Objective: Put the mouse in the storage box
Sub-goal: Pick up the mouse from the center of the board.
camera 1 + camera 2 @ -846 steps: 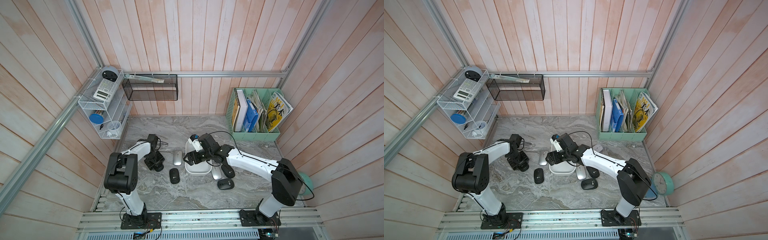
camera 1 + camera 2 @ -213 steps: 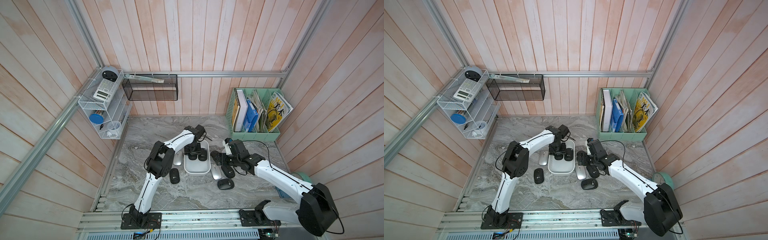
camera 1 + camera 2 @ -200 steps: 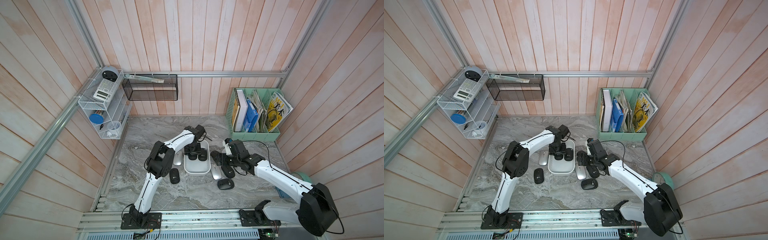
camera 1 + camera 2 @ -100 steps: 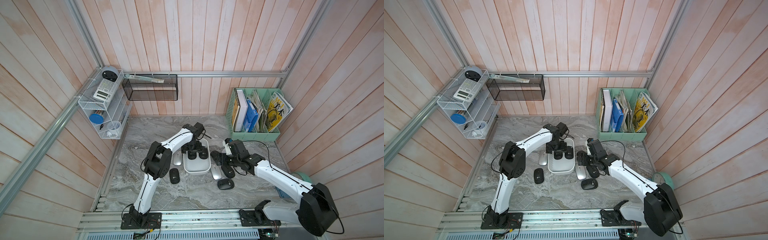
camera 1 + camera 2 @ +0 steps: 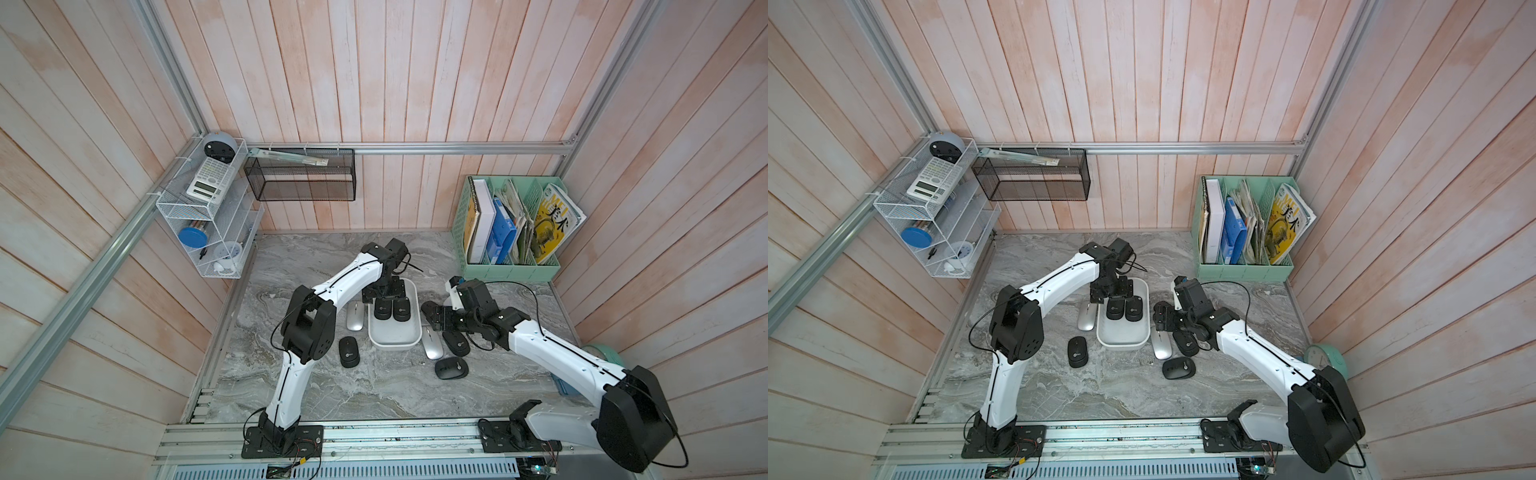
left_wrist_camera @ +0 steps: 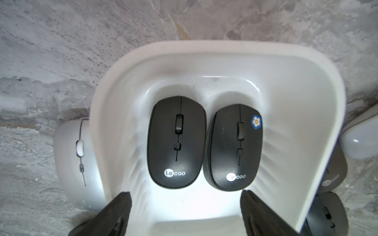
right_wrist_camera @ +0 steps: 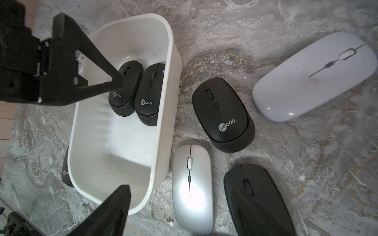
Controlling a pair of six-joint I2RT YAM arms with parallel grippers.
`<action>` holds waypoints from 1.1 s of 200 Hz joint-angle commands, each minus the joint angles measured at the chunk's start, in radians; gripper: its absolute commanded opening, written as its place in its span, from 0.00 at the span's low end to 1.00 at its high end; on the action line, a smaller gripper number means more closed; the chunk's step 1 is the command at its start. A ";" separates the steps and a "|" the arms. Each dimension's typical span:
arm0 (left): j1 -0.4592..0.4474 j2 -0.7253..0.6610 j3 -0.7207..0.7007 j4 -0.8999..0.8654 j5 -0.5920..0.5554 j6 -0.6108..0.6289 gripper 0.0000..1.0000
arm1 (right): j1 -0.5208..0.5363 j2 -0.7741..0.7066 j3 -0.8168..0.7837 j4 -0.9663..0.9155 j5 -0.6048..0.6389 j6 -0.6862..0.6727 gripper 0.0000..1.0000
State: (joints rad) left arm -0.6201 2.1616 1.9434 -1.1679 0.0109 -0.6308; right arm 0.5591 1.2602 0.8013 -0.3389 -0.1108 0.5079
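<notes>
left end effector (image 6: 185, 194) near flower-stickered mouse (image 6: 233, 147)

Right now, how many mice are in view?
9. In the box: plain black mouse, stickered mouse. Left of it: silver mouse, black mouse. Right of it: second silver mouse, three black mice, white mouse. The right arm may hide more.

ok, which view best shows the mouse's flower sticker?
Left wrist: the flower sticker faces the lens on the black mouse. Right wrist shows only a blue sliver behind the storage box rim. Top views: too small to tell.
</notes>
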 commanded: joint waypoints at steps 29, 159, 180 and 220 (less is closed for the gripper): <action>0.114 -0.231 -0.213 0.005 -0.043 0.035 0.89 | -0.005 0.004 0.031 -0.029 0.000 -0.018 0.83; 0.253 -0.334 -0.604 0.253 0.124 0.219 0.98 | 0.152 0.283 0.287 0.255 -0.258 0.164 0.83; 0.262 -0.309 -0.598 0.266 0.159 0.258 0.98 | 0.151 0.285 0.289 0.217 -0.232 0.146 0.83; 0.263 -0.257 -0.557 0.264 0.156 0.281 0.98 | 0.152 0.246 0.262 0.149 -0.173 0.104 0.84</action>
State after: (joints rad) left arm -0.3599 1.8668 1.3495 -0.9218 0.1528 -0.3862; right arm 0.7101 1.5375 1.0706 -0.1387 -0.3283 0.6342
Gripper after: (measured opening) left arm 0.978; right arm 0.836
